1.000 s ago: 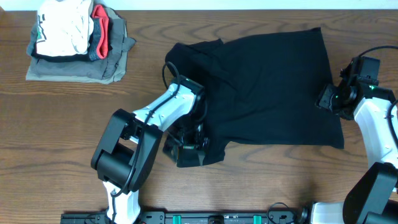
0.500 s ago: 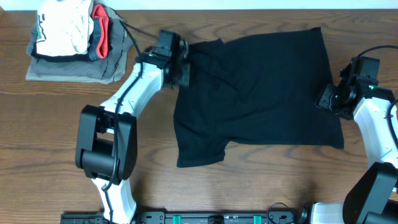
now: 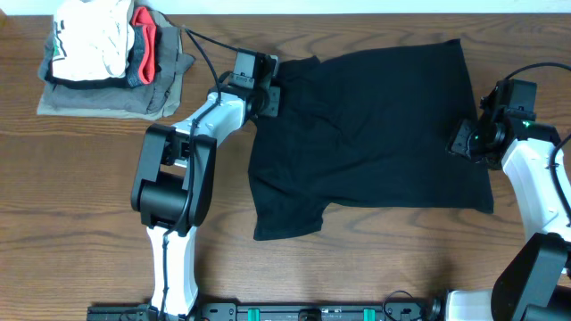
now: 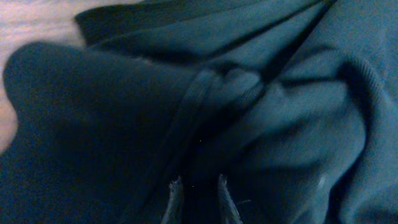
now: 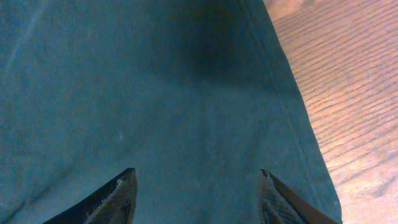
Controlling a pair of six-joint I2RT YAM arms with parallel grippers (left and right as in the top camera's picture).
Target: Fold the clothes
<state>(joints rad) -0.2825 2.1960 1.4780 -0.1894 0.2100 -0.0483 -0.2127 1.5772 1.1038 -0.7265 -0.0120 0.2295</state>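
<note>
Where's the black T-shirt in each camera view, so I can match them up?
Overhead: black T-shirt spread centre-right on the wooden table.
Left wrist: black T-shirt bunched, filling nearly the frame.
Right wrist: black T-shirt covers left and centre, its edge running down the right.
Shared landmark: the wooden table beside it.

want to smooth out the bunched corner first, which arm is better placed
Left. The left claw sits right at the bunched corner of the shirt, fingers close together over the folds. The right claw is open at the opposite edge.
</note>
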